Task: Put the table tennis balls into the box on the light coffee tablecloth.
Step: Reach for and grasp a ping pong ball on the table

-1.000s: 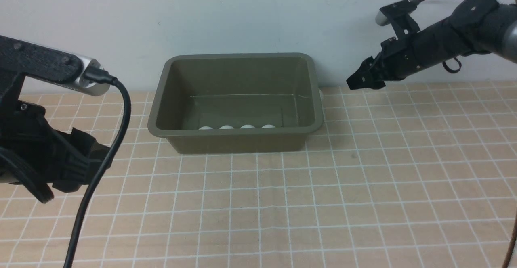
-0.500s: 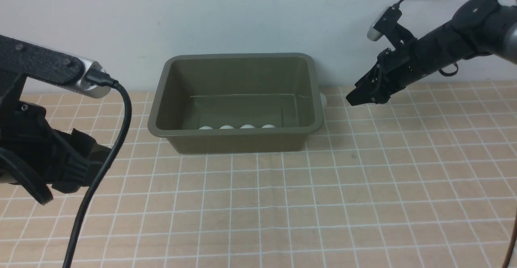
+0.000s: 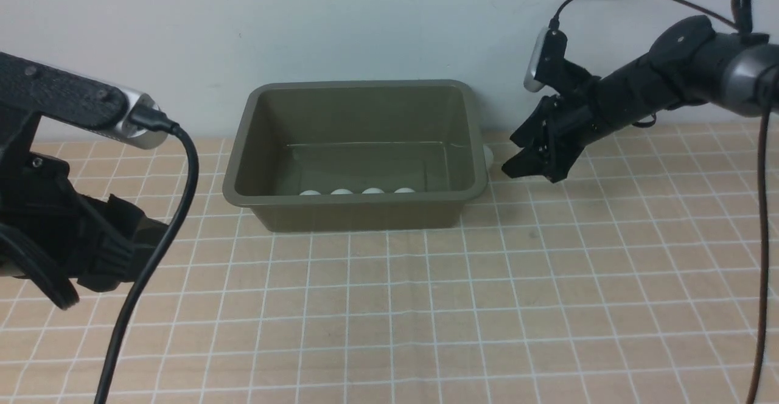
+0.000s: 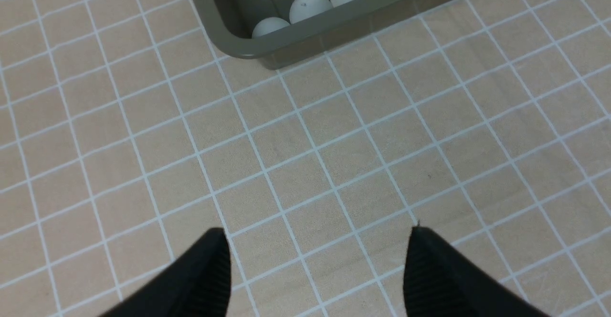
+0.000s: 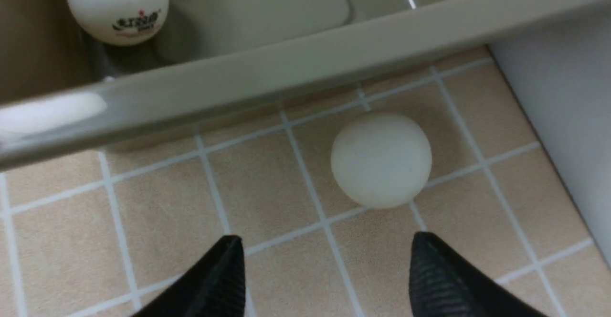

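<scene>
Hovering right gripper [image 5: 324,259], jaws spread, empty. Stray ball [image 5: 381,160] sits just ahead, outside the box [image 5: 286,80] wall.

Bare pale wall [image 3: 365,20] along the far side.

Soft, even light; glare on the blurred box [image 5: 286,64] rim.

A plain wall [image 3: 365,20] closes the far side of the scene, running the whole way from left to right. Its paint is a pale, cool grey-white with a matte finish. A few tiny dark specks sit high up, left of centre. Its foot makes a straight, level line. The light is soft and diffuse, with faint, blurred shadows.
</scene>
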`<act>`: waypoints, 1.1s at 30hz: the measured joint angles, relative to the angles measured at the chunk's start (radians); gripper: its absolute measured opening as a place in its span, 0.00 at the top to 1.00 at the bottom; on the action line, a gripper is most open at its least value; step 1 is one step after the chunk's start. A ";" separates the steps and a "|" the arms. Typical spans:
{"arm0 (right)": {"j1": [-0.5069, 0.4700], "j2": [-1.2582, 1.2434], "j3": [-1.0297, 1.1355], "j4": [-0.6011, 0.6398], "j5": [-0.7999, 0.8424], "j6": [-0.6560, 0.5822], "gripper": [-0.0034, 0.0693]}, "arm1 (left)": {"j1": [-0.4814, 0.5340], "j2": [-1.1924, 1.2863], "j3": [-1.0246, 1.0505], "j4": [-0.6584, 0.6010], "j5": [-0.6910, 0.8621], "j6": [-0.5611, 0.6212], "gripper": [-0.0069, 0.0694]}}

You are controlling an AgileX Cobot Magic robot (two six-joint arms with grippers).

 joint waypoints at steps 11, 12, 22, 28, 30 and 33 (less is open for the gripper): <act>0.042 0.023 0.000 0.032 -0.179 -0.013 0.24 | 0.000 0.000 0.000 0.000 -0.001 0.000 0.38; 0.048 0.025 0.000 0.029 -0.186 -0.014 0.24 | 0.000 0.000 0.000 0.000 -0.001 0.000 0.38; 0.059 0.033 0.000 0.005 -0.173 -0.023 0.24 | 0.000 0.000 0.000 0.000 -0.001 0.002 0.38; 0.059 0.050 0.000 0.043 -0.168 -0.030 0.24 | 0.000 0.000 0.000 0.000 -0.001 0.002 0.38; 0.059 0.062 0.000 0.052 -0.166 -0.034 0.24 | 0.000 0.000 0.000 0.000 -0.001 0.003 0.38; 0.059 0.078 0.000 0.070 -0.164 -0.038 0.24 | 0.000 0.000 0.000 0.000 -0.001 0.005 0.38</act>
